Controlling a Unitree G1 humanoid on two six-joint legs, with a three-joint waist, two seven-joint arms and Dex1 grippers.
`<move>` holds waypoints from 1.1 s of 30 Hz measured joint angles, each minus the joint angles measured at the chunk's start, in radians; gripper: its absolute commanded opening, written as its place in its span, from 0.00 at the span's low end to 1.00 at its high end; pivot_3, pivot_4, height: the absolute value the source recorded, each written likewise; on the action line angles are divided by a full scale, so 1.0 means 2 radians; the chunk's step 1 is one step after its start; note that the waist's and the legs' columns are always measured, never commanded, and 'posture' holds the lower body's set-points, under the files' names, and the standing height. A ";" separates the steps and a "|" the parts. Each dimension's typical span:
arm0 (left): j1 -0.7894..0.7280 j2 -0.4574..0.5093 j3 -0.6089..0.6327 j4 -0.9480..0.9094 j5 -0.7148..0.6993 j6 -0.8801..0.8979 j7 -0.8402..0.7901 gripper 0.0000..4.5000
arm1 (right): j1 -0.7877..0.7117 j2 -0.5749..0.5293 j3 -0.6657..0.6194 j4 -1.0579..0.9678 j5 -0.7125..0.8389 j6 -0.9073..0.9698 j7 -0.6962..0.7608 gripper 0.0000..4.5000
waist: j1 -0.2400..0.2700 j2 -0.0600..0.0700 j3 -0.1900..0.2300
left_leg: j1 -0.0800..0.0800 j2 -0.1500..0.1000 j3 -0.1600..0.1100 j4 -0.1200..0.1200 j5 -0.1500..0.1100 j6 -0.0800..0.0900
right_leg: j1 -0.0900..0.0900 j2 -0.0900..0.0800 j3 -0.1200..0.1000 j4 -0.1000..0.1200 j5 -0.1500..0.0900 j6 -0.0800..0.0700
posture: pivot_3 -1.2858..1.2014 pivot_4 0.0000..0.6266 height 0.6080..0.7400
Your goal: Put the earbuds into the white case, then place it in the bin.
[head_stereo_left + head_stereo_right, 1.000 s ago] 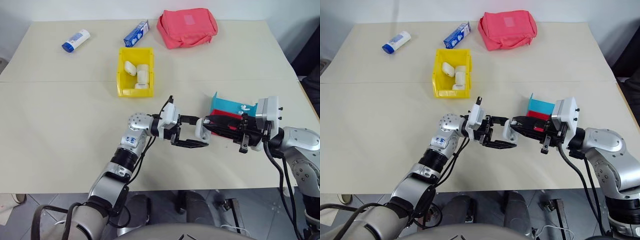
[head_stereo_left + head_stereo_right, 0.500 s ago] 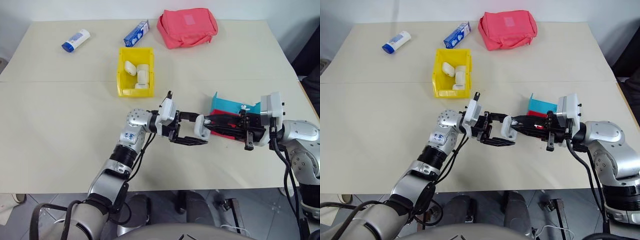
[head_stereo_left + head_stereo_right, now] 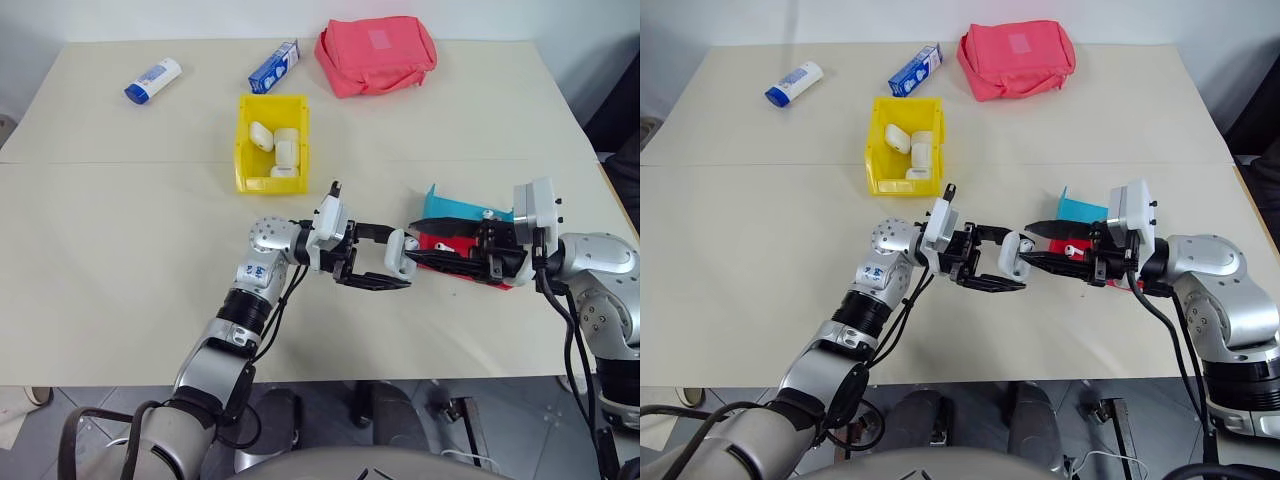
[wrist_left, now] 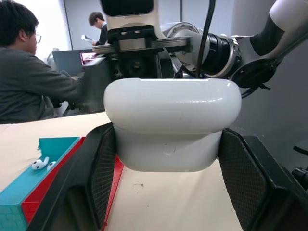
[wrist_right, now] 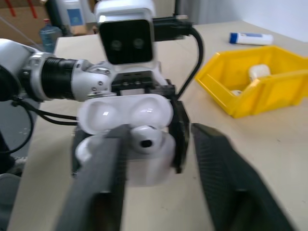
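Since the earlier frame the right pincer (image 5: 159,159) had parted, leaving an earbud (image 5: 144,137) in the open white case (image 4: 172,127) clamped by the left pincer (image 3: 372,257), directly facing it.

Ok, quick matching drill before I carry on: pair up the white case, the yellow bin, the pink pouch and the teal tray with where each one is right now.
Things:
1. white case
2. bin
3. pink pouch
4. teal tray

Places or states:
A. at the far edge of the table
B. lid open, clamped in the left pincer, above the table
C. behind a red tray, with loose earbuds lying in it
D. mid-table, already holding several white cases

Pairs: 1-B, 2-D, 3-A, 4-C
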 measured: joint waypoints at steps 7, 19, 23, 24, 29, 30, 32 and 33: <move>-0.012 0.000 0.008 0.019 0.002 -0.020 0.002 0.62 | -0.001 -0.011 -0.007 -0.020 -0.002 0.021 -0.017 0.46 | 0.001 0.000 0.000 | 0.000 0.000 0.000 0.000 0.000 0.000 | 0.000 0.000 0.000 0.000 0.000 0.000 | 0.52 0.24 1.00; -0.056 -0.004 0.036 0.092 0.002 -0.068 0.017 0.62 | 0.030 -0.055 -0.038 -0.065 -0.003 0.059 -0.033 0.46 | 0.002 0.000 0.000 | 0.000 0.000 0.000 0.000 0.000 0.000 | 0.000 0.000 0.000 -0.001 0.000 0.000 | 0.52 0.24 1.00; -0.059 -0.003 0.042 0.108 0.003 -0.078 0.023 0.62 | 0.052 -0.070 -0.073 -0.079 -0.003 0.069 -0.045 0.46 | 0.003 0.000 0.000 | 0.000 0.000 0.000 0.000 0.000 0.000 | 0.000 0.000 0.000 -0.001 0.000 0.000 | 0.52 0.24 1.00; -0.060 -0.003 0.044 0.112 0.003 -0.080 0.024 0.62 | 0.065 -0.077 -0.089 -0.083 -0.005 0.073 -0.051 0.46 | 0.004 0.000 0.000 | -0.001 0.000 0.000 0.000 0.000 0.000 | 0.000 0.000 0.000 -0.002 0.000 0.000 | 0.52 0.24 1.00; -0.061 0.001 0.050 0.114 0.003 -0.084 0.031 0.62 | 0.176 -0.098 -0.190 -0.090 -0.051 0.083 -0.075 0.46 | 0.007 0.000 0.000 | -0.001 0.000 0.000 -0.001 0.000 0.000 | 0.001 0.000 -0.001 -0.005 0.001 0.001 | 0.52 0.24 1.00; -0.060 0.000 0.050 0.113 0.003 -0.084 0.032 0.62 | 0.215 -0.097 -0.215 -0.089 -0.065 0.083 -0.077 0.46 | 0.011 0.000 0.000 | -0.001 0.000 0.000 -0.001 0.000 0.000 | 0.001 0.001 -0.001 -0.005 0.002 0.001 | 0.52 0.24 1.00; -0.058 0.003 0.051 0.109 0.003 -0.082 0.033 0.62 | 0.273 -0.081 -0.262 -0.089 -0.080 0.086 -0.079 0.46 | 0.012 0.000 0.000 | -0.001 0.000 0.001 -0.001 0.000 0.001 | 0.001 0.001 0.000 -0.005 0.002 0.002 | 0.52 0.24 1.00; -0.055 0.008 0.052 0.103 0.003 -0.081 0.033 0.62 | 0.291 -0.074 -0.280 -0.091 -0.082 0.087 -0.080 0.46 | 0.012 0.000 0.000 | -0.001 0.000 0.001 -0.001 0.000 0.001 | 0.001 0.001 0.000 -0.006 0.002 0.002 | 0.52 0.24 1.00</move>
